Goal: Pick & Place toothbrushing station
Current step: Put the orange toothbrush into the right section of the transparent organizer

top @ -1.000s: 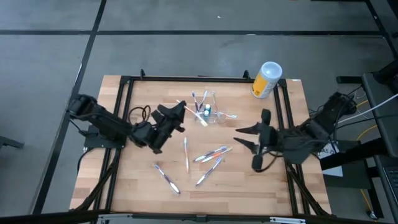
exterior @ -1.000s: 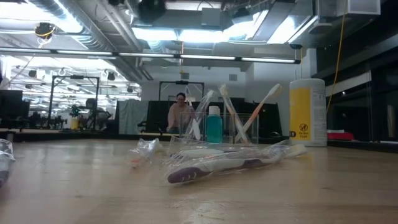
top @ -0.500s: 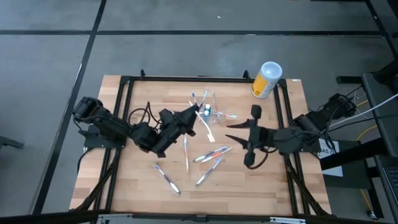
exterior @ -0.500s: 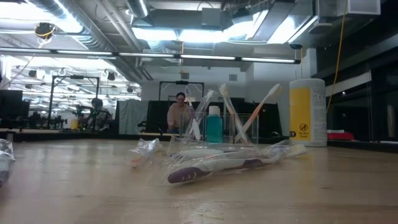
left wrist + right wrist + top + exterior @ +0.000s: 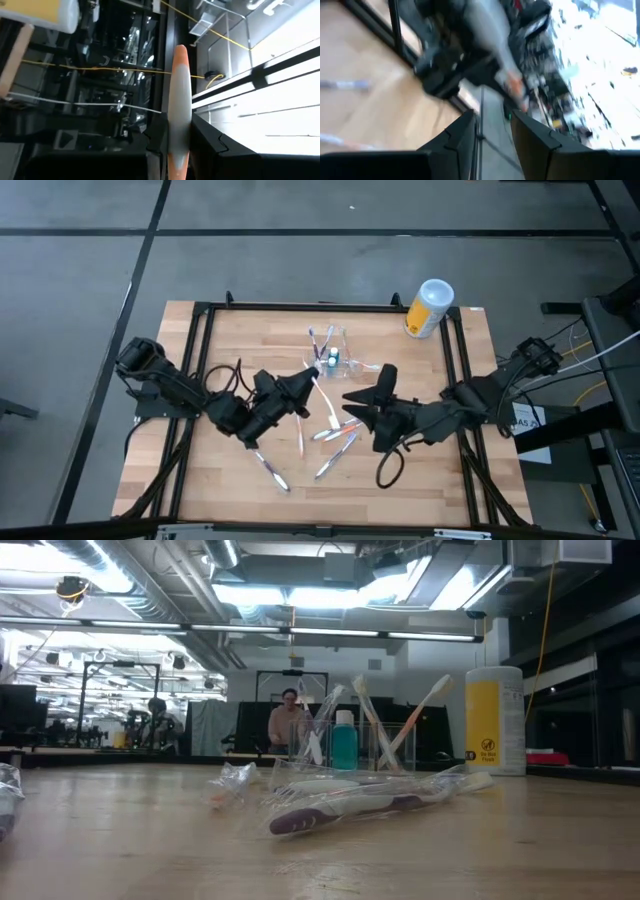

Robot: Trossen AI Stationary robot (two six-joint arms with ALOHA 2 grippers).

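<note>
left gripper [image 5: 304, 383] pinched a white-orange toothbrush [image 5: 178, 107] at mid-table. right gripper [image 5: 352, 402], spread, faced it. clear station [image 5: 335, 352] stood just beyond. handover likely needed right fingers closing squarely first.

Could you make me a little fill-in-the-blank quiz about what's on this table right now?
1. The left gripper is shut on a white and orange ____.
2. The clear toothbrushing station stands upright with several toothbrushes and a small ____ bottle in it.
3. The canister at the table's far right corner has a white lid and a ____ body.
4. The right gripper holds ____.

Missing words: toothbrush; teal; yellow; nothing
</note>
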